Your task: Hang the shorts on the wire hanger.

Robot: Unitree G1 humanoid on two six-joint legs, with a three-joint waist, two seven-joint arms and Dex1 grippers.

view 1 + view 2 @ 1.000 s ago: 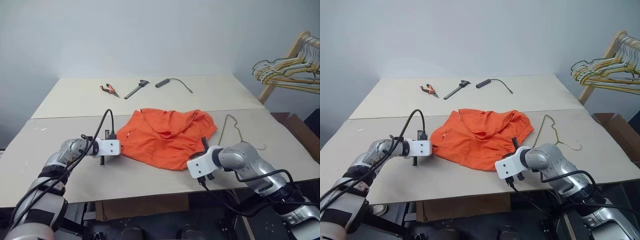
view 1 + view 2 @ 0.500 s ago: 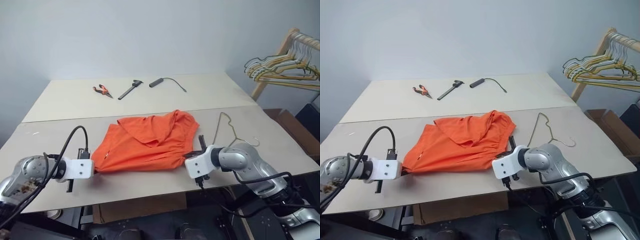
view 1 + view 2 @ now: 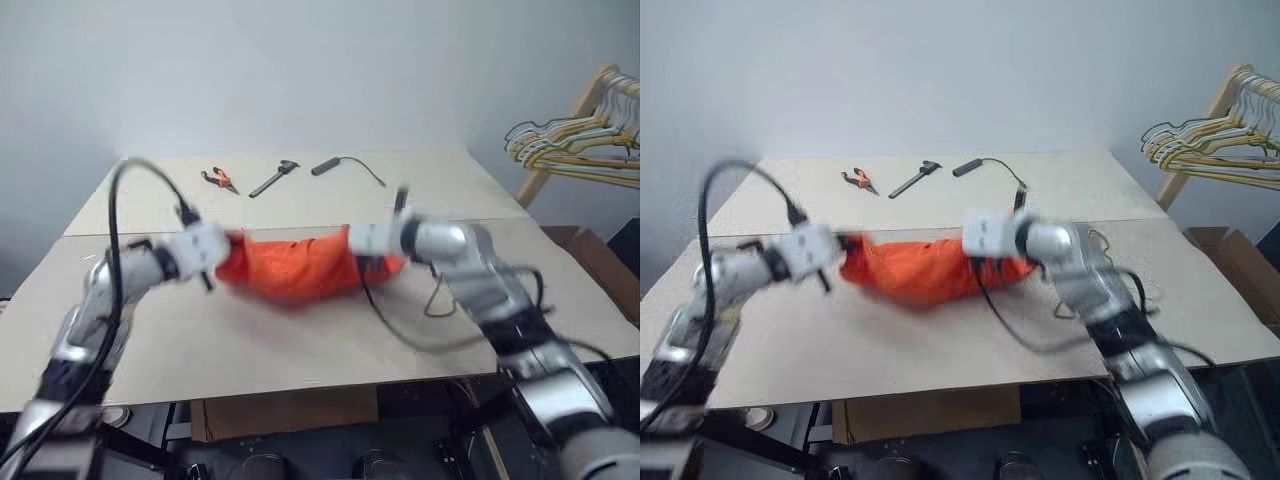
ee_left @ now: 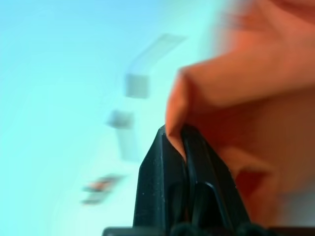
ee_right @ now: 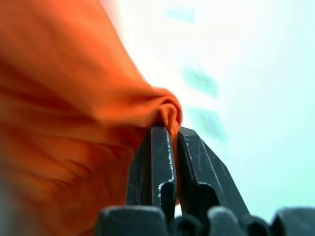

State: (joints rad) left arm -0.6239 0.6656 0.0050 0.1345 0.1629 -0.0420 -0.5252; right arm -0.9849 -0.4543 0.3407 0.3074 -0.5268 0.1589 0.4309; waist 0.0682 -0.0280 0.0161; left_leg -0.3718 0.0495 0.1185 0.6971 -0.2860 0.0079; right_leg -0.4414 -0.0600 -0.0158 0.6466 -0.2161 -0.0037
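Observation:
The orange shorts point(image 3: 290, 265) hang stretched in the air between my two grippers, sagging just above the table point(image 3: 250, 340). My left gripper point(image 3: 222, 245) is shut on their left end, and in the left wrist view the black fingers point(image 4: 167, 162) pinch a fold of orange cloth point(image 4: 236, 83). My right gripper point(image 3: 352, 240) is shut on the right end, with fabric point(image 5: 74, 98) bunched at its fingertips point(image 5: 160, 142). The wire hanger point(image 3: 1148, 292) lies on the table to the right, mostly hidden behind my right arm.
At the back of the table lie red-handled pliers point(image 3: 218, 180), a dark hammer-like tool point(image 3: 273, 178) and a black handle with a cord point(image 3: 340, 165). A wooden rack of pale hangers point(image 3: 575, 140) stands at the far right, with a cardboard box point(image 3: 595, 260) below it.
Both grippers have risen from the table's front edge, lifting the shorts off the surface and pulling them taut between them. The right gripper has also moved forward over the table.

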